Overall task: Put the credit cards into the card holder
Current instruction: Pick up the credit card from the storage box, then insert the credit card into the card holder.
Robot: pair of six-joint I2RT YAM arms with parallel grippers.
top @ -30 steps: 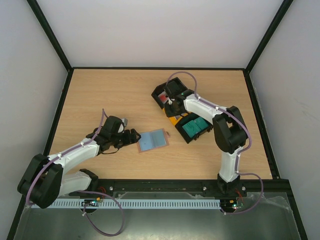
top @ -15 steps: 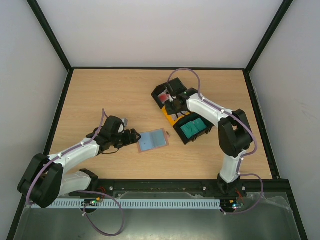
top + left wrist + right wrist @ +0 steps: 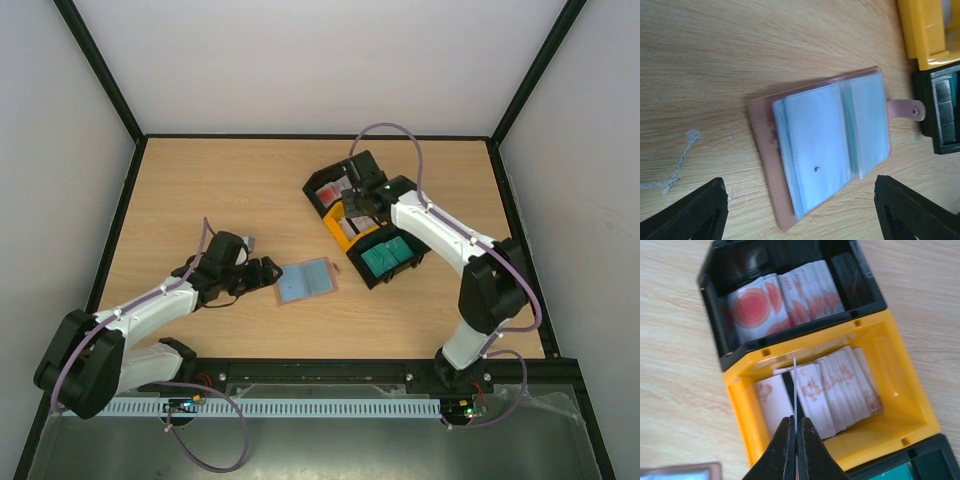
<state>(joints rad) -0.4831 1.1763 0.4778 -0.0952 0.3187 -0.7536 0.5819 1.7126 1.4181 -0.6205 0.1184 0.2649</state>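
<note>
Our right claw (image 3: 796, 426) is pinched shut on one white card (image 3: 796, 385), seen edge-on, above the yellow tray (image 3: 742, 410), where more white cards (image 3: 845, 390) stand in a row. The black tray (image 3: 860, 285) touching it holds red-marked cards (image 3: 785, 300). Our left claw (image 3: 797, 200) gapes wide and grips nothing. The card holder (image 3: 825, 145) lies open on the table (image 3: 715, 60) just ahead of its fingers, pale blue sleeves up.
</note>
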